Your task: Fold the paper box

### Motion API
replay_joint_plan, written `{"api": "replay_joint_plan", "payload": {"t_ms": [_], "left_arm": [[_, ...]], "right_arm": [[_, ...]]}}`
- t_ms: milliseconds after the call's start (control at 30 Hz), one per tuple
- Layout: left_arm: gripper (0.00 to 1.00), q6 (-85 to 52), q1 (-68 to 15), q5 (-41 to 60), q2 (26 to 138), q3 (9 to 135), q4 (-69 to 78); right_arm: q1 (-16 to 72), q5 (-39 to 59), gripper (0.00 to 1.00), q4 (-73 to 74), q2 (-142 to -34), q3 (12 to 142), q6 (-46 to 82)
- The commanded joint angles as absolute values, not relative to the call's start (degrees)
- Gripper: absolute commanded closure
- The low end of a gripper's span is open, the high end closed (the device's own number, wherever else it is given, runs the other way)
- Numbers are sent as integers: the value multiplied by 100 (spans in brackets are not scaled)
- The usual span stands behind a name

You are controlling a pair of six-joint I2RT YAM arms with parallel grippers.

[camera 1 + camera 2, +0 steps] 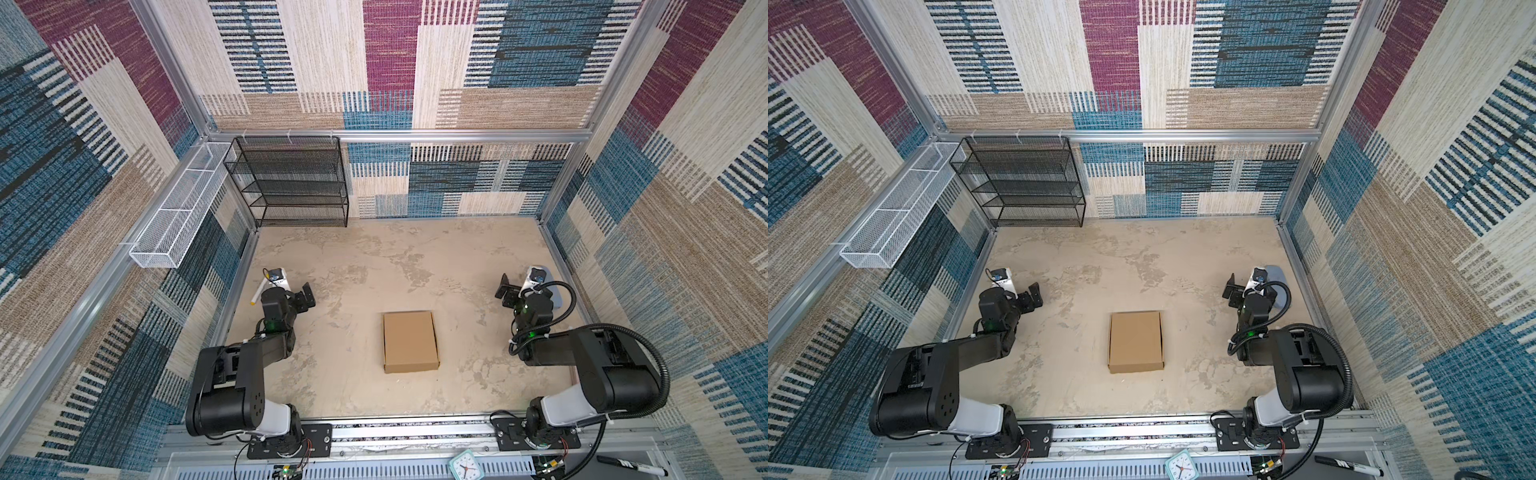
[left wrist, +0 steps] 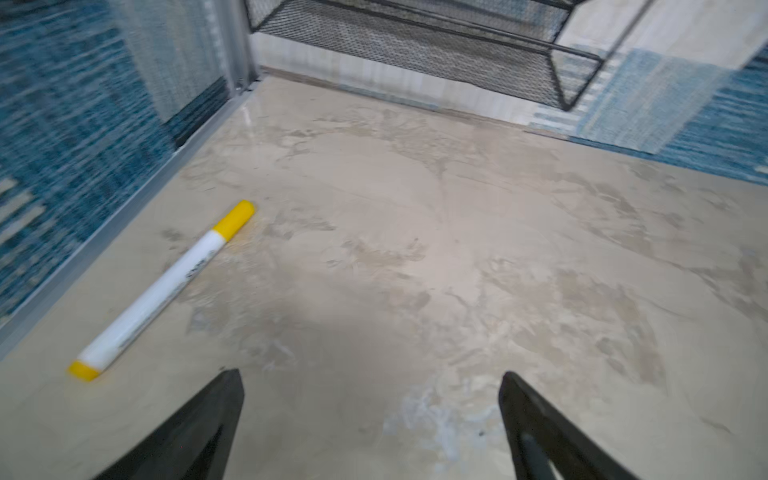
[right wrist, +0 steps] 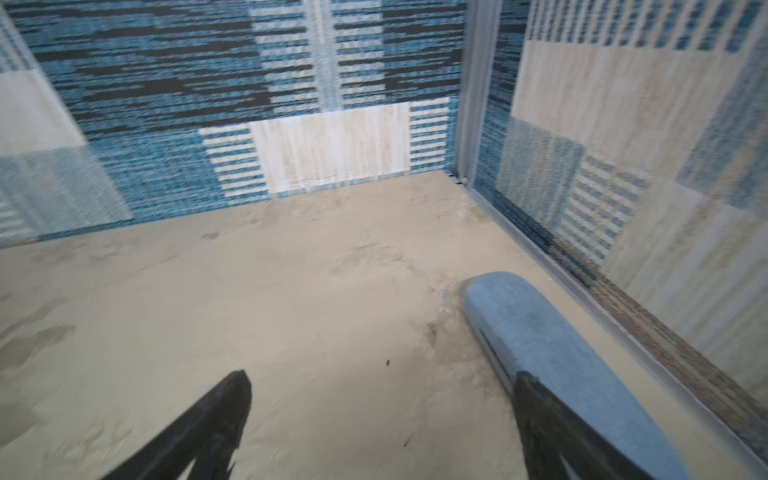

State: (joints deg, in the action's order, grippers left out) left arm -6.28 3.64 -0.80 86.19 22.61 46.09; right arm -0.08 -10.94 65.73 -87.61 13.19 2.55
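The paper box [image 1: 410,341] [image 1: 1136,341] is a plain brown cardboard mailer, closed into a shallow rectangle, lying flat near the middle of the table in both top views. My left gripper [image 1: 305,296] [image 1: 1032,296] [image 2: 372,376] hovers open far to the box's left, nothing between its fingers. My right gripper [image 1: 505,290] [image 1: 1232,286] [image 3: 382,380] is open too, off to the box's right and empty. Neither gripper touches the box. Neither wrist view shows the box.
A yellow-capped white marker [image 2: 166,289] [image 1: 258,294] lies by the left wall. A blue-grey oblong object [image 3: 552,353] [image 1: 1277,278] lies by the right wall beside my right gripper. A black mesh shelf [image 1: 291,183] stands at the back left, with a white wire basket [image 1: 178,208] on the left wall.
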Motion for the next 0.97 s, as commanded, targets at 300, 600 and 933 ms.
{"api": "replay_joint_plan", "payload": {"t_ms": [300, 600, 933], "left_arm": [[1, -220, 104, -761, 8726, 2400, 4585], [1, -145, 51, -831, 8808, 2373, 4799], [1, -149, 47, -830, 8807, 2373, 4781]], "right_arm": [[-79, -303, 0, 7461, -8758, 1125, 53], [-70, -313, 0, 7449, -8762, 1134, 48], [-88, 19, 0, 7384, -8771, 1166, -61]]}}
